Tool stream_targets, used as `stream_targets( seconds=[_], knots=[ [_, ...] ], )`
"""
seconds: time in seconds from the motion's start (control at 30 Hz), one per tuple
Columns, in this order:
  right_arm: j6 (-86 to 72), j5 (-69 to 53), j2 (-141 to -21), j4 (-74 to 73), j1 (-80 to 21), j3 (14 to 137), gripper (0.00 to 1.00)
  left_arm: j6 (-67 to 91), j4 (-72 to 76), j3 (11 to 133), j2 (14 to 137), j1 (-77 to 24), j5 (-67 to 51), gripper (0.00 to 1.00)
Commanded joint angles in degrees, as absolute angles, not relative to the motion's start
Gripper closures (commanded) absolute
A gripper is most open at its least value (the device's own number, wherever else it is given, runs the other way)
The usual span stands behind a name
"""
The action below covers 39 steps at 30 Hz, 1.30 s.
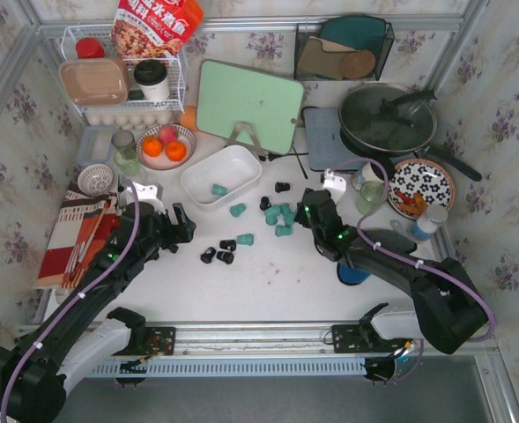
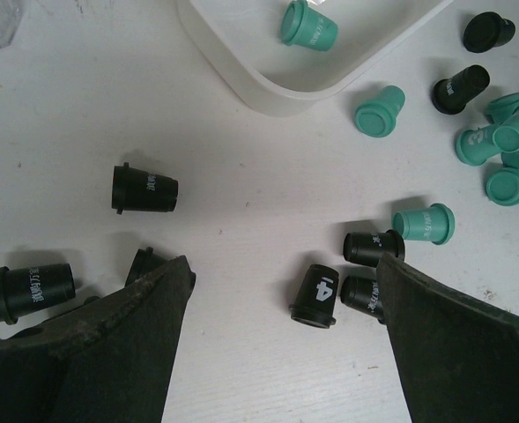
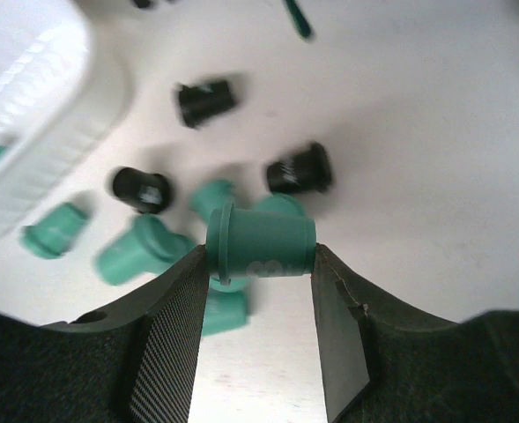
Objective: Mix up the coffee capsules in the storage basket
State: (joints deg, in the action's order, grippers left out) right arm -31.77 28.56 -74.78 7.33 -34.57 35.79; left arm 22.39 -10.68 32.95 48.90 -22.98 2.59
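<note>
Coffee capsule [image 3: 261, 244], teal, clamped crosswise in the right gripper [image 3: 259, 263]

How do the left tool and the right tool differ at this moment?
The left tool stands wide open and empty; the right tool is closed on a teal capsule. The left tool hangs over scattered black capsules; the right tool is over a teal cluster. Both are outside the white basket, which holds a lone teal capsule.
</note>
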Motion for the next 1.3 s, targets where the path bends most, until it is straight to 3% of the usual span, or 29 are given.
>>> stream_targets(
  seconds=[0.0, 0.47, 0.8, 1.27],
  knots=[
    [-24.86, 27.19, -75.83, 9.96, -37.49, 41.86, 0.64, 22.76, -10.65, 33.51, 49.05, -23.03, 2.3, 0.12],
    [-9.05, 12.18, -105.42, 18.15, -44.01, 74.16, 0.65, 23.14, -11.16, 33.58, 47.93, -23.03, 2.32, 0.12],
    [-5.81, 5.46, -118.39, 24.36, -44.29, 84.54, 0.61, 23.47, -11.25, 33.62, 47.88, -23.03, 1.79, 0.12],
    [-6.48, 6.28, -122.76, 26.64, -45.17, 86.78, 0.37, 23.47, -11.58, 33.66, 47.64, -23.03, 2.02, 0.12]
  ],
)
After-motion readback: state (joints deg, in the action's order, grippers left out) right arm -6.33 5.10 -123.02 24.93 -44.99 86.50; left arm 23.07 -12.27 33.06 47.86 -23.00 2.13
